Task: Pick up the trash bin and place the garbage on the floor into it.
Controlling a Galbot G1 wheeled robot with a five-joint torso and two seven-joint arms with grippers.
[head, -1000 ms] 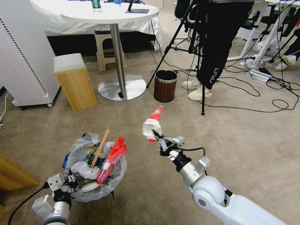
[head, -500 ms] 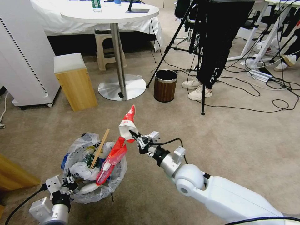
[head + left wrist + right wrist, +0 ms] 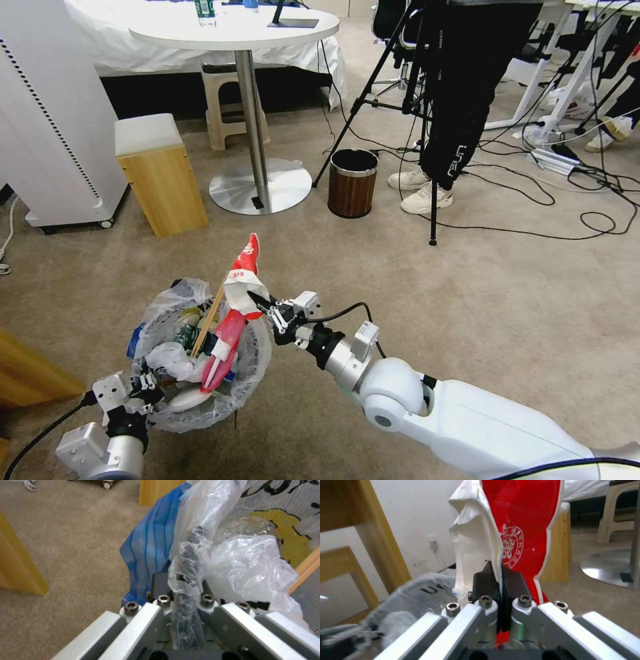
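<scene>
The trash bin (image 3: 248, 373), lined with a crinkly white bag, is held just above the beige floor (image 3: 480, 300) at the lower left. My left gripper (image 3: 145, 389) is shut on its near rim; in the left wrist view the fingers (image 3: 160, 585) pinch the bag-covered rim (image 3: 196, 537). Inside the bin lie a long red packet (image 3: 223, 343), a wooden stick (image 3: 210, 317), a crumpled clear plastic bag and a blue-white wrapper (image 3: 150, 545). My right gripper (image 3: 259, 305) is shut on a crumpled red-white paper bag, over the bin's far right rim. The paper bag stands upright between the shut fingers (image 3: 483, 580).
A brown wood-grain bin (image 3: 352, 182) stands farther off beside the round table's steel base (image 3: 287, 190). A wooden box stool (image 3: 160, 177) and a white cabinet (image 3: 53, 120) are at the left. A tripod (image 3: 433, 200), a person's legs and cables crowd the back right. Wooden furniture (image 3: 27, 373) sits near my left arm.
My right gripper has carried the paper bag leftward from above the open carpet to above the bin's rim. The left gripper and bin shifted slightly left and up.
</scene>
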